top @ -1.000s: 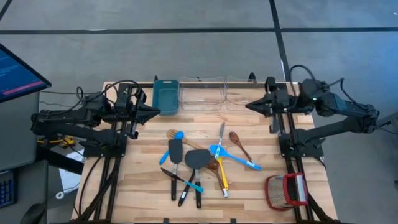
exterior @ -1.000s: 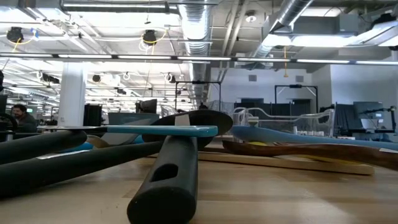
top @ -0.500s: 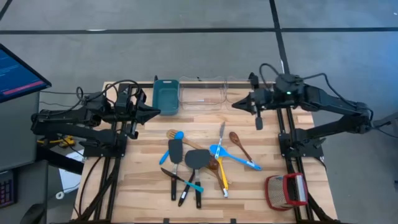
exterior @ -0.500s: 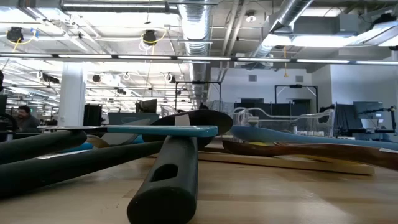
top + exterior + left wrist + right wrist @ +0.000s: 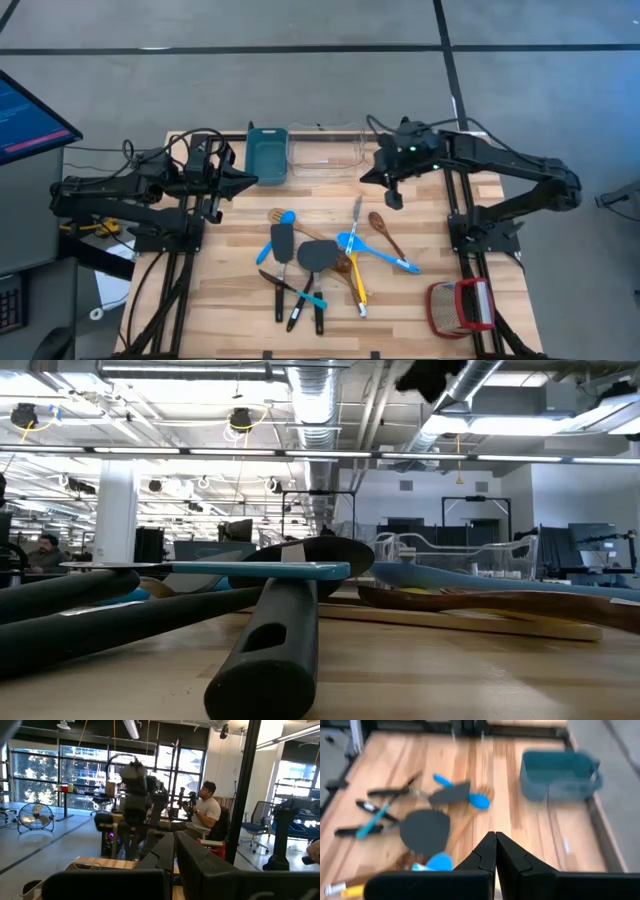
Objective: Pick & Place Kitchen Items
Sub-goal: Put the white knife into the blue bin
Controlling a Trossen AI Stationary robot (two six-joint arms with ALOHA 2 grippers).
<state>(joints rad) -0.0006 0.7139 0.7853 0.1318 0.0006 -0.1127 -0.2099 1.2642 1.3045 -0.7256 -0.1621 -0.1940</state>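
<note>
Reaching inward since a second ago, the right tool (image 5: 372, 172), pressed together, approaches the black, wooden and blue long-handled utensils (image 5: 318, 258) for picking; the left tool (image 5: 252, 180), also pressed together, waits.

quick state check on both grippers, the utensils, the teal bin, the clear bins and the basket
left gripper: shut, empty, beside the teal bin
right gripper: shut, empty, raised in front of the clear bins
utensils: loose pile on the table, none held
teal bin: upright, empty
clear bins: upright, look empty
basket: at the table's near right corner, contents unclear
</note>
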